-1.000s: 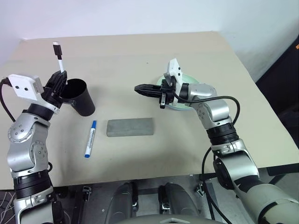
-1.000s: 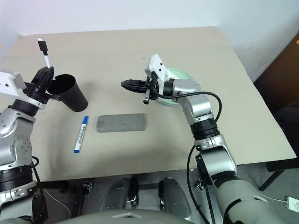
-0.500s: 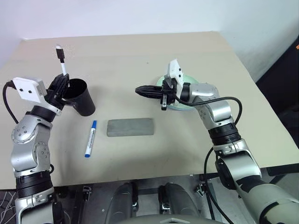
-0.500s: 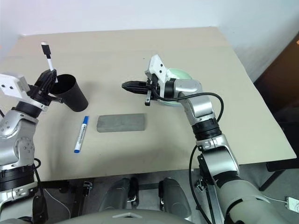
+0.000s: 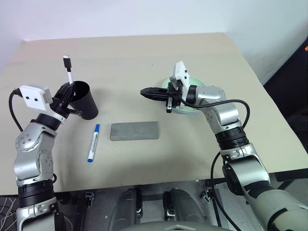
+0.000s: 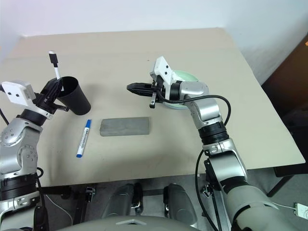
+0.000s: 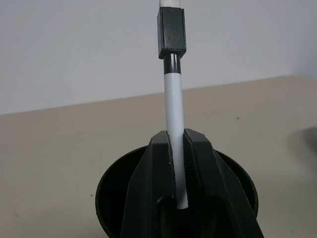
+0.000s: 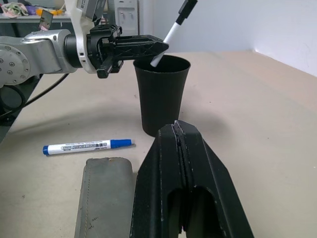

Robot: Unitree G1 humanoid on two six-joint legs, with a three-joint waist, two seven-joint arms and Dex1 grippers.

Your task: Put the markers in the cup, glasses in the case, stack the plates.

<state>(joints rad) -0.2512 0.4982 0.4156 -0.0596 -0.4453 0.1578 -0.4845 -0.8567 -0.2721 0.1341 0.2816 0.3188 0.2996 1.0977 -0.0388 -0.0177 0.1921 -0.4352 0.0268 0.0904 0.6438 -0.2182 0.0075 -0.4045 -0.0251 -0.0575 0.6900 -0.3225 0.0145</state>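
Above the cup (image 7: 114,198), left end effector (image 7: 178,148) grips black-capped marker (image 7: 173,114).

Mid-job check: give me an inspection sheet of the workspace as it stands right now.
Surface: beige table, bare patches all round.
Job's things: black cup upright; dark-ended marker held over its mouth; blue marker lying flat; grey case closed; mint plate behind right arm. Glasses: nothing seen. Blue plate: rim showing under the mint plate.
Clutter: nothing seen.
Grippers: left gripper shut on the marker; right gripper shut, holding nothing.
Cables: black cable along right arm.
Surroundings: white wall.
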